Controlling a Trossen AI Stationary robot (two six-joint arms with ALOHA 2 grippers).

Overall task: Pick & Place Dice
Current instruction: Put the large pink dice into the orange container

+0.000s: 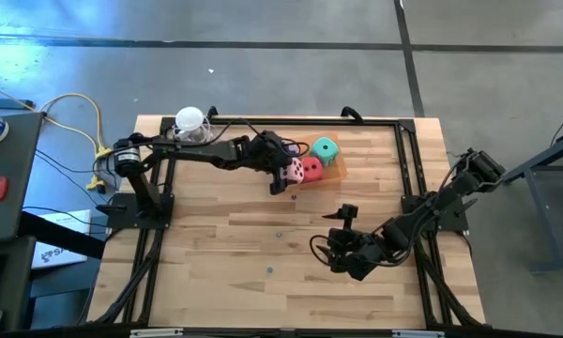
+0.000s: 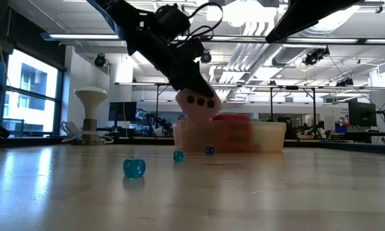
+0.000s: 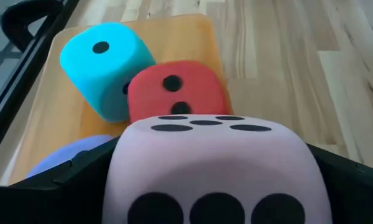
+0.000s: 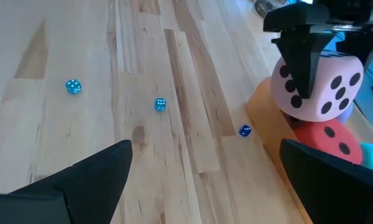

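Note:
My left gripper point(image 1: 286, 175) is open around the pink die point(image 3: 217, 168), just above the near-left end of the shallow orange tray point(image 1: 339, 171). In the tray sit the red die point(image 3: 174, 93) and the teal die point(image 3: 102, 65). The purple die point(image 3: 68, 158) shows only partly, behind my finger. Whether the pink die touches the red one I cannot tell. My right gripper point(image 1: 331, 233) stands open over bare wood at the table's right, with nothing between its fingers. My left gripper spans the pink die across two opposite faces point(image 4: 290, 78), one dark finger point(image 4: 301, 62) on each. The fingers slant down from the table's left. The die is lifted clear of the table, its three-pip face point(image 2: 201, 101) turned toward the near edge.
Three tiny blue dice point(image 4: 73, 86) point(image 4: 160, 104) point(image 4: 244, 130) lie on the wood near the tray's near side. A white round object point(image 1: 190, 122) stands at the far left corner. Black frame rails point(image 1: 408, 178) run along the table's edges.

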